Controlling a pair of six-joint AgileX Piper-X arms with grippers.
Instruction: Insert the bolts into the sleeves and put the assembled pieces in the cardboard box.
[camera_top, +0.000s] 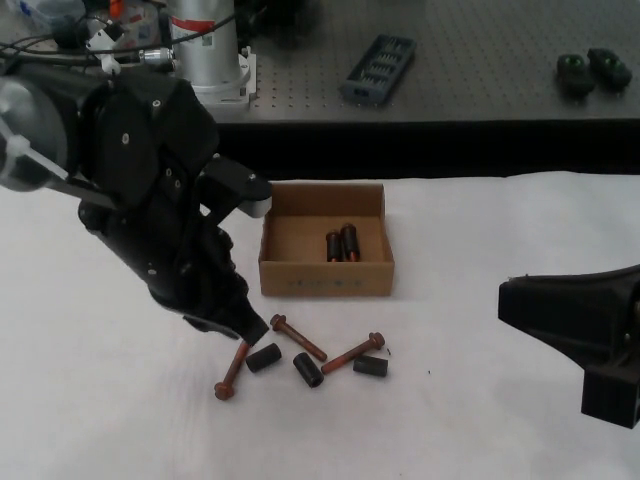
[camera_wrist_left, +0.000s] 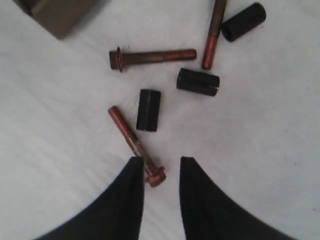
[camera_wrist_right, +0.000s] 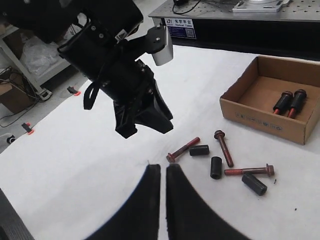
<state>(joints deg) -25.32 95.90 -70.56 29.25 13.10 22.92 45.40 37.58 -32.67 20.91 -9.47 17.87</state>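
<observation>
Right gripper (camera_wrist_right: 163, 169): black body at the lower right edge of the high view, over the white cloth (camera_top: 480, 430), well apart from the parts. Fingers pressed almost together with only a thin slit between them, nothing held.

Left gripper (camera_wrist_left: 161, 167): at the end of the big black arm in the left half of the high view, tip pointing down at the loose parts. Jaws partly open. The flanged head of one copper-coloured bolt (camera_wrist_left: 134, 142) lies on the cloth well below the two fingertips. Neither finger touches it.

Loose parts, lower centre of the high view, all lying flat on the cloth:
- first sleeve (camera_wrist_left: 149, 110), black, just beside the shank of that bolt, not touching it
- second bolt (camera_wrist_left: 152, 57), lying crosswise beyond the first sleeve
- second sleeve (camera_wrist_left: 198, 82), near the second bolt's threaded end
- third bolt (camera_top: 352, 353), head up and to the right
- third sleeve (camera_top: 370, 366), just beside the third bolt

Cardboard box (camera_top: 325, 275): centre of the high view, just behind the loose parts, open top. Two assembled pieces (camera_top: 342, 243) lie side by side inside, against its right half.

Behind the cloth: perforated dark bench (camera_top: 470, 50), with a blue rack (camera_top: 378, 68) at upper centre and two dark knobs (camera_top: 595, 72) at upper right.
</observation>
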